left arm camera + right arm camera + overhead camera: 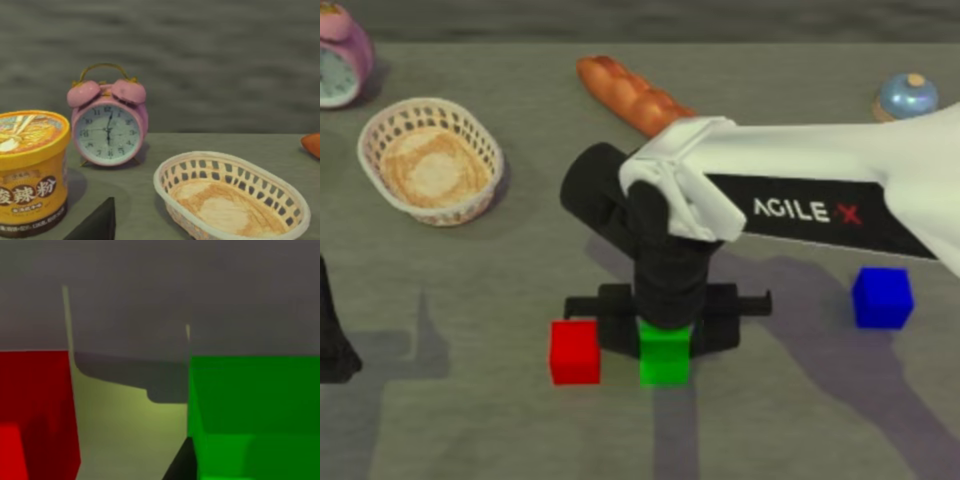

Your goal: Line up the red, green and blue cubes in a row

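Note:
The green cube (666, 358) rests on the table just right of the red cube (574, 351), with a narrow gap between them. My right gripper (666, 335) reaches down from above and is shut on the green cube. One of its dark fingers (181, 467) lies flush against the green cube (250, 405), and the red cube (35, 405) stands across the gap. The blue cube (882, 297) sits alone farther right, slightly nearer the back. My left gripper (334, 345) is parked at the table's left edge, one finger (97, 222) showing, open and holding nothing.
A wicker basket (380, 125) and a pink alarm clock (340, 60) stand at the back left. A bread loaf (625, 93) lies at the back centre, a bell (907, 97) at the back right. A yellow tub (30, 170) shows beside the clock.

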